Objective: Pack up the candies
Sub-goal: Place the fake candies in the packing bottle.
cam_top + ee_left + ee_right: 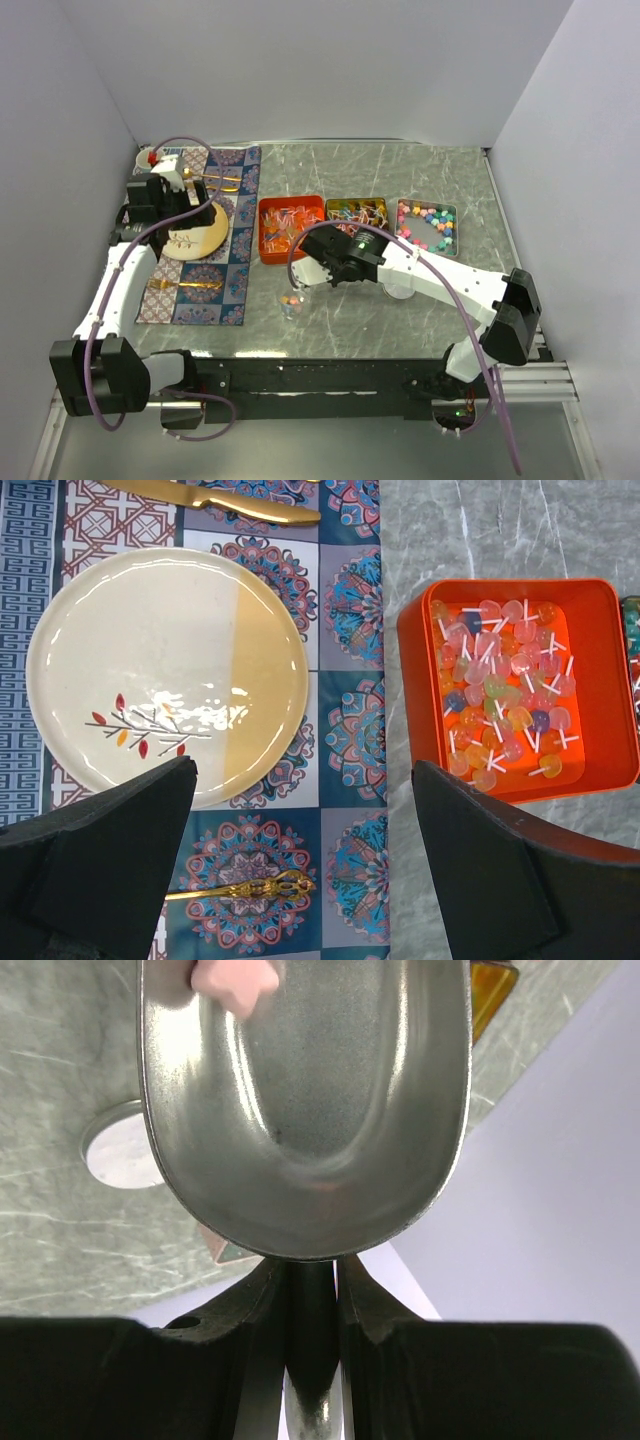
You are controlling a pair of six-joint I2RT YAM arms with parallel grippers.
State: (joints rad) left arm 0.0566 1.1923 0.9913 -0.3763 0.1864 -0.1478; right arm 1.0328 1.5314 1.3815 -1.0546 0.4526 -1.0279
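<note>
One pink candy (235, 982) sits at the far lip of the scoop (300, 1110). The right tool (312, 1295) pinches the scoop's handle, jaws narrow and tight on it. From above, that tool hangs near the middle of the table (420, 170). A small cup (291, 303) with a few sweets in it stands at its 7 o'clock, towards the front edge.

The rest of the candies (505, 680) lie in three trays in a row at the tool's 12 o'clock. The orange tray (415, 650) holds the ones on sticks, the middle tray (356, 200) the wrapped ones, and the right tray (428, 202) the bright stars. A pale round thing lies on the table at the scoop's 9 o'clock; I can't tell what it is.

At the table's 9 o'clock the left tool (303, 770) hovers over a patterned mat (350, 710), jaws spread wide and holding nothing. In its own view the plate (150, 630) is at 10 o'clock and the orange tray at 2. A gold knife (240, 505) lies at 12 and a gold fork (250, 888) at 6.
</note>
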